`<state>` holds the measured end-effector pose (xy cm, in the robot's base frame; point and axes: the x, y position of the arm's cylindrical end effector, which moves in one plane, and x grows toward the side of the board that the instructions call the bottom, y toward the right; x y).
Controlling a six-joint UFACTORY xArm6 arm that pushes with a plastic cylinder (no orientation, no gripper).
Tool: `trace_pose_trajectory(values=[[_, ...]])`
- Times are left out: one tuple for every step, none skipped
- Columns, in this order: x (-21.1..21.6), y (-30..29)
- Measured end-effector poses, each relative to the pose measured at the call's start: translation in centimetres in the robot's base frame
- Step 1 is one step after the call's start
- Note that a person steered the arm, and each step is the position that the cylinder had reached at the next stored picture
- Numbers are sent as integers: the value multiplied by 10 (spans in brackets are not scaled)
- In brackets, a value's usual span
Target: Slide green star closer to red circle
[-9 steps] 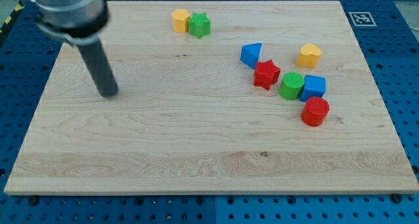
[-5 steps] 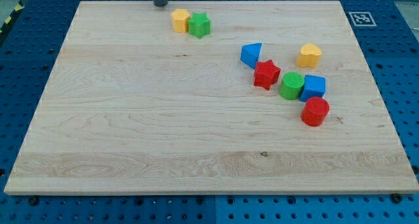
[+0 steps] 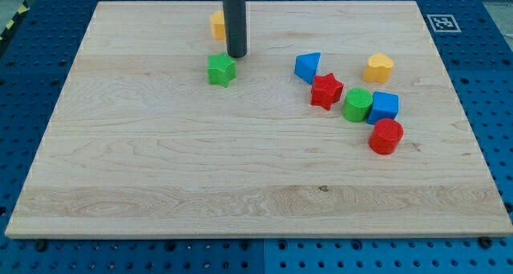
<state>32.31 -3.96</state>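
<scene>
— Once pushed off the yellow block (image 3: pixel 216 22), where was the green star (image 3: pixel 220 69) left?
— Below the top edge, well apart from the red circle (image 3: pixel 385 136); my tip (image 3: pixel 236 55) was touching it. No pincer was fitted.

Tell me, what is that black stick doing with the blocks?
The stick is my pushing rod. My tip sits just above and right of the green star, which it is sliding across the wooden board. The star should end up nearer the red circle, far off toward the view's right, beside a blue cube.
</scene>
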Motion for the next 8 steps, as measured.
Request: trace_pose_trajectory(values=[[34,-24],[123,-3],[131,-8],[123,-72],[155,-82],[159,20],[156,91],[157,60]])
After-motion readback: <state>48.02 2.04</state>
